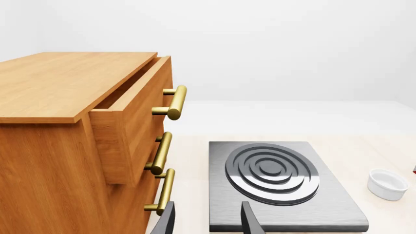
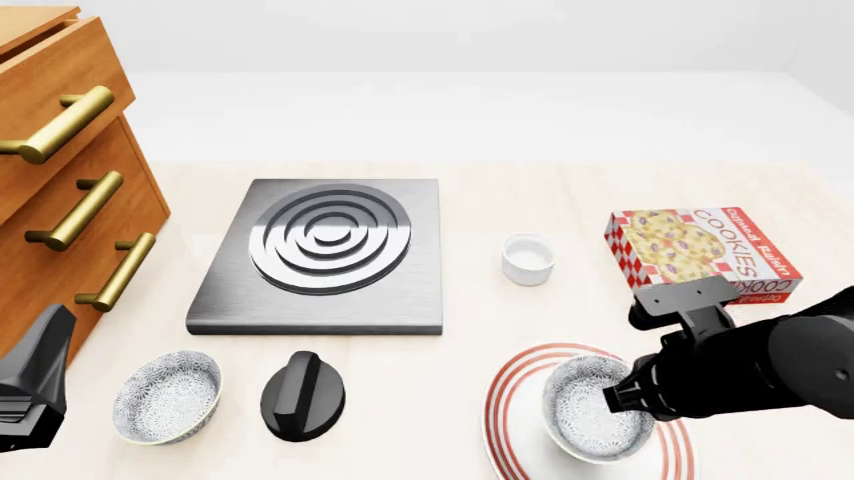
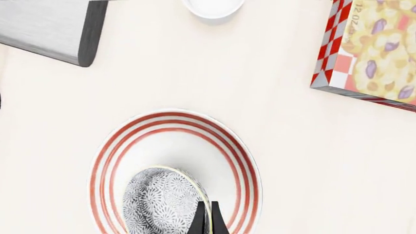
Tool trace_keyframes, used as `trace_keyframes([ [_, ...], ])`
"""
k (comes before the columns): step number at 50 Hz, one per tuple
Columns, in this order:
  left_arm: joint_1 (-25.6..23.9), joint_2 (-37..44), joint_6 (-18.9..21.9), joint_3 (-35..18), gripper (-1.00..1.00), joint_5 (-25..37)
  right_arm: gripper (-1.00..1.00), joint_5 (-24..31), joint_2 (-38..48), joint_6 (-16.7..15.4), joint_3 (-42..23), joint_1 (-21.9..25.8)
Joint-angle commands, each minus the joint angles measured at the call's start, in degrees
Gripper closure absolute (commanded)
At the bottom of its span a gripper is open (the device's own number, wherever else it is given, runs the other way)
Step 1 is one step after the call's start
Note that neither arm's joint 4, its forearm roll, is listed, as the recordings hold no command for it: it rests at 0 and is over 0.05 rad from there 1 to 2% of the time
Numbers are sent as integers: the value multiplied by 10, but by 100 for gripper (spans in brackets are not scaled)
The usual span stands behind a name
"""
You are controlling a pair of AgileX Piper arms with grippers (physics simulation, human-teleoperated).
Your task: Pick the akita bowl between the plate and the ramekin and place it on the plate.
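Observation:
The speckled akita bowl [image 2: 587,410] is over the red-ringed white plate [image 2: 514,400] at the front right, tilted in the right wrist view. My right gripper [image 2: 625,392] is shut on its rim; there the dark fingers [image 3: 198,219] pinch the bowl [image 3: 159,202] above the plate [image 3: 175,126]. Whether the bowl touches the plate I cannot tell. The small white ramekin [image 2: 529,258] stands behind the plate on the table, also visible from the left wrist [image 1: 387,184]. At the front left my left gripper [image 1: 208,222] is open with nothing in it.
A second speckled bowl [image 2: 167,396] and a black knob-shaped object [image 2: 303,395] lie at the front left. The grey stove plate [image 2: 324,250] is in the middle. A cookie box [image 2: 703,252] lies right of the ramekin. A wooden dresser [image 2: 67,190] with an open top drawer stands at the left.

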Motion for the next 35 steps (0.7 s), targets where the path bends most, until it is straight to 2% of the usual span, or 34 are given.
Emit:
trace_keyframes([
  [1,0,0,0,0,-100,0,100,-73,70,9,24,1],
  [6,0,0,0,0,-100,0,100,-90,85,-7,32,-19],
  [8,0,0,0,0,-100,0,100,-87,83,-6,32,-20],
  [11,0,0,0,0,-100,0,100,-78,71,-22,32,-30],
  [12,0,0,0,0,-100,0,-100,-77,72,-19,29,-29],
  [14,0,0,0,0,-100,0,-100,-77,73,-20,28,-30],
  [15,0,0,0,0,-100,0,-100,-75,67,-34,29,-43],
  [16,0,0,0,0,-100,0,-100,-69,64,-30,25,-39],
  [18,0,0,0,0,-100,0,-100,-34,29,-46,16,-50],
  [20,0,0,0,0,-100,0,-100,-22,18,-36,9,-47],
  [23,0,0,0,0,-100,0,-100,23,-29,-57,-11,-72],
  [25,0,0,0,0,-100,0,-100,50,-59,-93,-20,-93],
  [26,0,0,0,0,-100,0,-100,62,-63,-69,-38,-85],
  [27,0,0,0,0,-100,0,-100,62,-64,-69,-38,-85],
  [28,0,0,0,0,-100,0,-100,69,-73,-83,-42,-96],
  [30,0,0,0,0,-100,0,-100,75,-75,-77,-47,-90],
  [32,0,0,0,0,-100,0,-100,111,-106,-74,-75,-92],
  [34,0,0,0,0,-100,0,-100,121,-113,-73,-82,-94],
  [35,0,0,0,0,-100,0,-100,151,-136,-71,-110,-98],
])
